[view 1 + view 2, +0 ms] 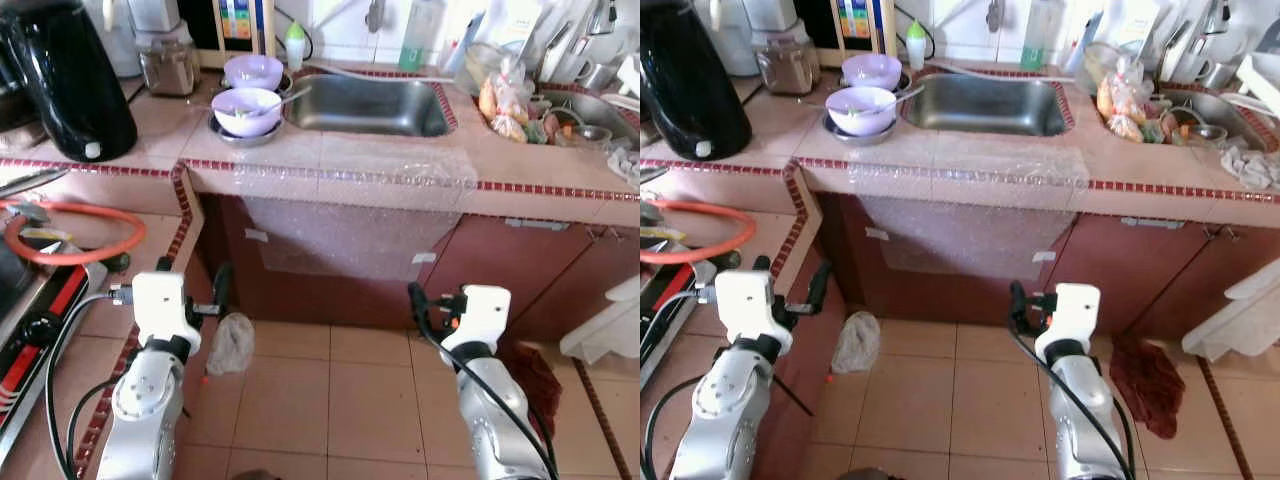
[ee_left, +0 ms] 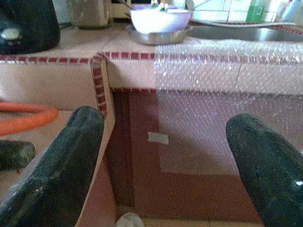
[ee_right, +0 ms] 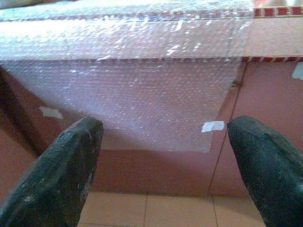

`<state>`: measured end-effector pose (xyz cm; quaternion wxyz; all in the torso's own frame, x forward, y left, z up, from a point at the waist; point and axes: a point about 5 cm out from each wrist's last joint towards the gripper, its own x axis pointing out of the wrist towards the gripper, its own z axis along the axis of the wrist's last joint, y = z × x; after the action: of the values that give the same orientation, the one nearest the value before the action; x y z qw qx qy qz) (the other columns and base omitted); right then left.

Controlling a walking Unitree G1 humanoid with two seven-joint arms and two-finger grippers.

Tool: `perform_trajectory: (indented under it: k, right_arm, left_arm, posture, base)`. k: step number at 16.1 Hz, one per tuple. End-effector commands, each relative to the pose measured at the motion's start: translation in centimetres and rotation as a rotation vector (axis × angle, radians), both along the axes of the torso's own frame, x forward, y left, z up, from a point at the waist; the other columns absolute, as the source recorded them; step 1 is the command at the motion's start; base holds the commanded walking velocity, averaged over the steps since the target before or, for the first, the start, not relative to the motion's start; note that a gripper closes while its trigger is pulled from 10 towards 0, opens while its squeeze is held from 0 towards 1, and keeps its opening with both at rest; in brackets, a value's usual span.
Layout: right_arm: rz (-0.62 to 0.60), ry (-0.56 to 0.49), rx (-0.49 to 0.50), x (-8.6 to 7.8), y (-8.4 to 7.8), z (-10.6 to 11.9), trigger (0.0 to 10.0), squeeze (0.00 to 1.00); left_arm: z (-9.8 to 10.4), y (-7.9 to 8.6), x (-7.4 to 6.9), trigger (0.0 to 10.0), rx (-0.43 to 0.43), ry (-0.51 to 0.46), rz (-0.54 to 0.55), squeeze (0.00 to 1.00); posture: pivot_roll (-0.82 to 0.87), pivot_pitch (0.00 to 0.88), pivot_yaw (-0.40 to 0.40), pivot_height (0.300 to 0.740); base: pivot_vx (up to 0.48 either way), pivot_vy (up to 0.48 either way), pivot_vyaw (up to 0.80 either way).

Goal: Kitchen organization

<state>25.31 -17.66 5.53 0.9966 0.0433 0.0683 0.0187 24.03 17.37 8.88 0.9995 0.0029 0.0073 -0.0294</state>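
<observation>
From the head cameras, a tiled table edged in red trim carries a steel sink, two lavender bowls, the nearer one on a metal plate, beside it, and a glossy black kettle at the left. A sheet of bubble wrap is taped over the table's front edge and hangs down the dark red cabinet door below. An orange hose loops on the lower ledge at the left. On the floor tiles lie a crumpled plastic bag and, at the right, a dark red rag. Both silver arms hover low before the cabinet.

The left wrist view shows the left end effector with fingers spread, empty, facing the table corner, with the bowls above.

The right wrist view shows the right end effector likewise spread, facing the dimpled, shiny wrap at close range, tape tabs at its lower corners.
</observation>
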Motion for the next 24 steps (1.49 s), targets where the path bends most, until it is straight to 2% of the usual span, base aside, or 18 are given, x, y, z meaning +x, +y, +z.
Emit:
perform_trajectory:
  k: [1, 3, 9, 11, 13, 17, 21, 24]
  right_arm:
    - [0.0, 0.0, -0.008, -0.1, -0.2, -0.1, 10.0, 0.0]
    - [-0.013, -0.015, -0.02, -0.1, -0.4, -0.1, 10.0, 0.0]
    - [0.0, -0.082, -0.041, 0.8, -0.1, 1.2, 10.0, 0.0]
    - [-0.008, -0.132, -0.045, 1.1, -0.2, 2.3, 10.0, 0.0]
    - [0.014, -0.137, -0.057, 1.1, 0.1, 2.5, 10.0, 0.0]
    - [0.018, -0.138, -0.063, 1.1, 0.0, 2.4, 10.0, 0.0]
    - [0.031, -0.191, -0.088, 1.4, 0.2, 3.6, 10.0, 0.0]
    - [0.035, -0.188, -0.109, 1.1, 0.4, 3.6, 10.0, 0.0]
  left_arm:
    - [0.0, -0.5, 0.0, 10.0, -0.002, -0.007, -0.031, 0.0]
    - [0.2, -0.6, 0.0, 10.0, -0.008, -0.019, -0.043, 0.0]
    - [1.1, -1.3, 0.9, 10.0, -0.019, -0.057, -0.115, 0.0]
    - [2.3, -1.8, 1.3, 10.0, -0.029, -0.102, -0.137, 0.0]
    - [2.9, -2.2, 1.5, 10.0, -0.038, -0.123, -0.15, 0.0]
    - [2.8, -2.2, 1.5, 10.0, -0.034, -0.122, -0.148, 0.0]
    - [3.4, -2.1, 1.6, 10.0, -0.017, -0.143, -0.133, 0.0]
    - [3.2, -1.4, 1.3, 10.0, -0.01, -0.137, -0.088, 0.0]
  posture:
    - [0.04, 0.0, -0.012, 0.74]
    - [0.03, 0.0, 0.002, 0.74]
    - [0.0, 0.0, 0.039, 0.74]
    - [0.0, 0.0, 0.041, 0.74]
    - [0.0, 0.0, 0.037, 0.74]
    - [0.0, 0.0, 0.036, 0.74]
    - [0.0, 0.0, 0.036, 0.74]
    - [0.01, 0.0, 0.032, 0.74]
  base:
    - [0.0, 0.0, 0.0]
    - [0.0, 0.0, 0.0]
    - [0.37, 0.0, 0.0]
    - [0.429, 0.0, 0.0]
    - [0.463, 0.0, 0.0]
    - [0.469, 0.0, 0.0]
    - [0.441, 0.0, 0.0]
    - [0.081, 0.0, 0.0]
